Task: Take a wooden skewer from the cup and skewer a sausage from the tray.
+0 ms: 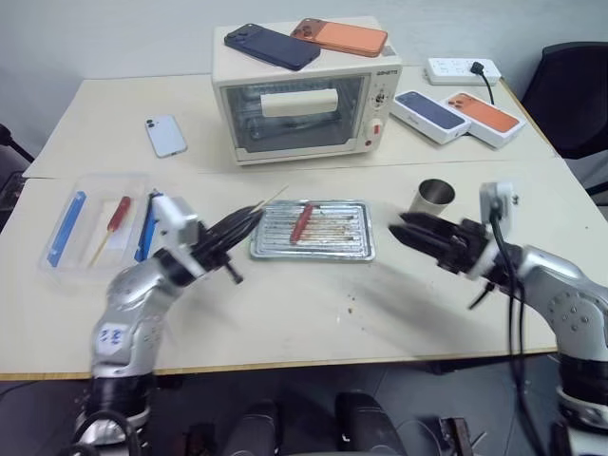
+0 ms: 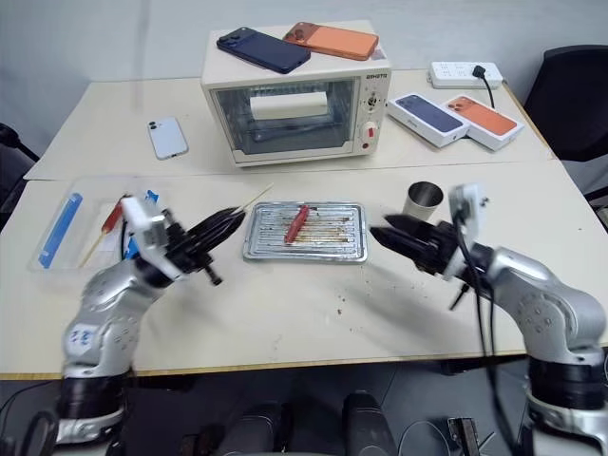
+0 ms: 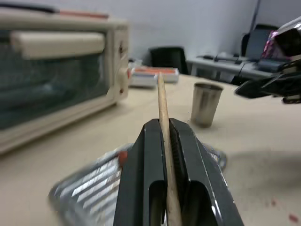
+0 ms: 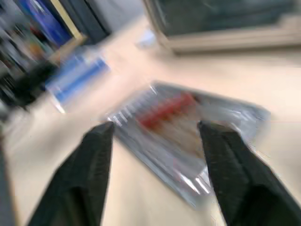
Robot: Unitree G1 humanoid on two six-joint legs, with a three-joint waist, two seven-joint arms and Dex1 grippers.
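lying in tray (image 1: 356,242): sausage (image 1: 301,223); cup (image 1: 435,198) beside.

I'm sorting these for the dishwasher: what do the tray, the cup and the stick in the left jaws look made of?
The tray looks like thin silver metal: ribbed, shiny, with brown stains. The cup seems to be dull brushed steel, grey with soft reflections. The skewer appears to be pale, matte, bare wood, though its grain is too fine to tell.

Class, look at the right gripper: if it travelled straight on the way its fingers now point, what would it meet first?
Most likely the tray. The open right gripper points across the table toward it, and its wrist view frames the tray with the sausage between the fingers. Depth is unclear, so it might pass just above the rim.
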